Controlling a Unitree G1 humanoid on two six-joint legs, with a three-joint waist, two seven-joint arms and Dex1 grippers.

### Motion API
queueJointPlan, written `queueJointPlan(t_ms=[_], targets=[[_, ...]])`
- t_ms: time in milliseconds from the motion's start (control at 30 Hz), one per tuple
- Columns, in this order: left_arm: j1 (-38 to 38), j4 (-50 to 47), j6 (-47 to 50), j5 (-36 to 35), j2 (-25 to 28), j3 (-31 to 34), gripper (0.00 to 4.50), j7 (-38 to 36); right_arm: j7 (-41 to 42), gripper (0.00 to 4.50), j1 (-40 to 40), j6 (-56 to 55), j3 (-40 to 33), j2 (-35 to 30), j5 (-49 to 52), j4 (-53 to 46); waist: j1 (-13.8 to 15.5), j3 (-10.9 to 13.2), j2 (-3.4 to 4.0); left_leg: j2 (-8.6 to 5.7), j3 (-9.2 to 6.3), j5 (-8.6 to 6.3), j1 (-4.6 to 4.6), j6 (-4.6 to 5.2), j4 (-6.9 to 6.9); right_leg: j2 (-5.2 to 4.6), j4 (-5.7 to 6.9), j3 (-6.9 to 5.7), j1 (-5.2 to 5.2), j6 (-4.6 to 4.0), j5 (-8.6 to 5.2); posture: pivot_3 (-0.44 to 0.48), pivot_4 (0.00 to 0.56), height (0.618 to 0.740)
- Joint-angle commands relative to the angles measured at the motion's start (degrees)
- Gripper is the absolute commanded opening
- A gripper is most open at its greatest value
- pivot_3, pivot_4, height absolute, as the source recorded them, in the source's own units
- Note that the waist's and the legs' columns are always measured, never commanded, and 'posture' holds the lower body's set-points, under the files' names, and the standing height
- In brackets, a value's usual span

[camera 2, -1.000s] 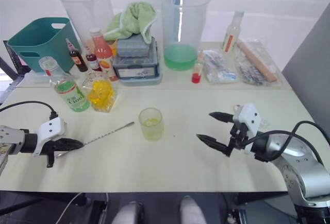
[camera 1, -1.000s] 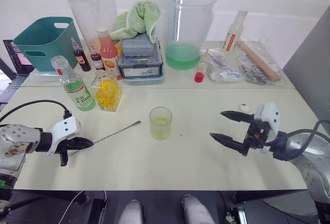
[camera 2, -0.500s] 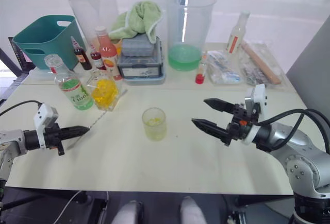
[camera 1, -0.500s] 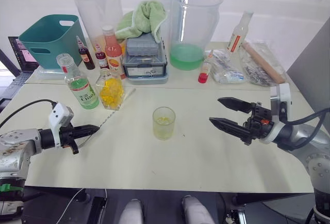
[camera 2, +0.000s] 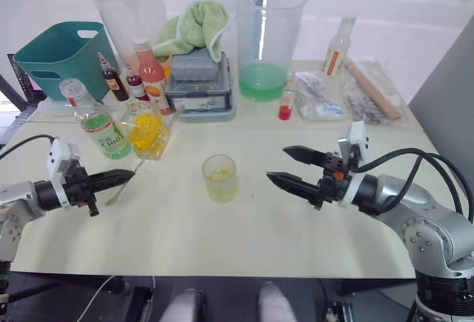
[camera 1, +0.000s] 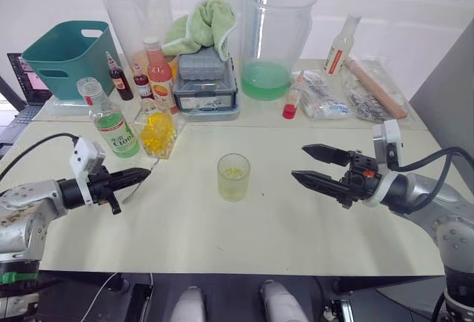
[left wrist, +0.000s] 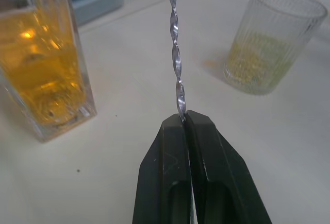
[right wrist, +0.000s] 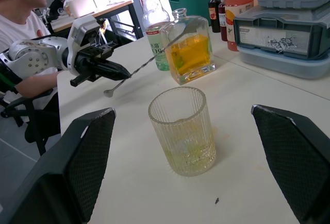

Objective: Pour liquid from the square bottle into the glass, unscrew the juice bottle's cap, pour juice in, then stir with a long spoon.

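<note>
My left gripper (camera 1: 144,173) is shut on the long spoon (left wrist: 175,54), a thin twisted silver rod held off the table. Its long end slants past the square bottle (camera 1: 157,132), which holds yellow contents. The juice bottle (camera 1: 112,121) stands left of that with its neck open; the cap is hidden. The ribbed glass (camera 1: 233,178) sits mid-table with a little yellowish liquid, to the right of my left gripper. My right gripper (camera 1: 299,162) hovers open to the glass's right, fingers pointing at it.
Along the back stand two large clear pitchers (camera 1: 275,37), a teal basket (camera 1: 63,55), a grey box (camera 1: 206,85) under a green towel, an orange-pink bottle (camera 1: 158,78) and small dark bottles. Bags lie at the back right. A person (right wrist: 20,13) sits beyond the table's left end.
The spoon was lifted off the table by my left gripper and swung from pointing at the glass to slanting by the square bottle. My right gripper shifted left toward the glass.
</note>
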Motion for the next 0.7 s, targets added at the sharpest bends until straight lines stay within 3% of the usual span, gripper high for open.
queueJointPlan(t_ms=[33,333,533,700], targets=[[1.01,-1.82,0.47,1.63,2.74,-0.66,0.02,-0.49,0.5,4.5,0.45,-0.6,-1.04,-0.81,0.0,-1.29,0.01,0.01,-0.01,0.0,0.01,0.0,0.0,0.0,0.0,-0.01,0.0,0.0,0.0,0.0,0.0,0.0,0.15,0.728],[5.94,-3.54,2.47,7.36,8.98,-7.51,0.02,-2.11,0.87,4.5,1.82,-1.04,-1.28,-1.35,-0.34,-1.58,0.03,0.01,-0.02,0.0,0.04,0.0,-0.04,0.0,-0.01,-0.02,0.0,0.01,-0.09,-0.03,-0.02,0.0,0.15,0.728],[6.83,-3.97,1.76,10.26,9.87,-9.24,0.02,-0.83,0.89,4.5,1.62,-0.91,-0.93,-1.19,-1.07,-1.71,0.0,0.01,0.0,0.02,0.08,0.0,0.03,0.0,-0.04,-0.02,0.0,0.01,-0.08,-0.05,-0.03,0.0,0.15,0.728],[6.95,-3.56,-2.84,14.0,10.78,-9.23,1.58,0.41,1.14,4.5,1.7,-0.81,-0.85,-1.34,-1.04,-2.08,0.04,0.01,0.0,0.02,0.08,0.0,0.05,0.0,-0.04,-0.02,0.01,0.01,-0.06,-0.05,-0.03,0.0,0.15,0.728]])
